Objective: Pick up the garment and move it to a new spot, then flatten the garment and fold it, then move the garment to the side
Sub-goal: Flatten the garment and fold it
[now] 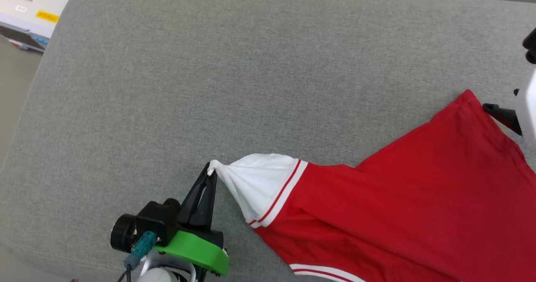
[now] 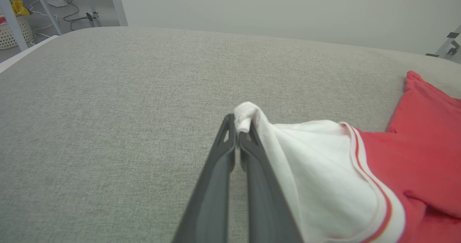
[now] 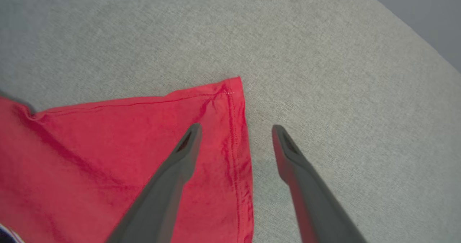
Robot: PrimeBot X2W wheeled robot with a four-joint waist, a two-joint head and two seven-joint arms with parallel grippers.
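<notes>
Finds the garment lying on the right part of the grey cushion. Pinches its white sleeve by the tip in the pressed-together left gripper, drawn to a taut peak, probably for flattening. Holds the right gripper spread wide over the hem corner, gripping nothing. Leaves broad bare cushion leftward and toward the far edge.
</notes>
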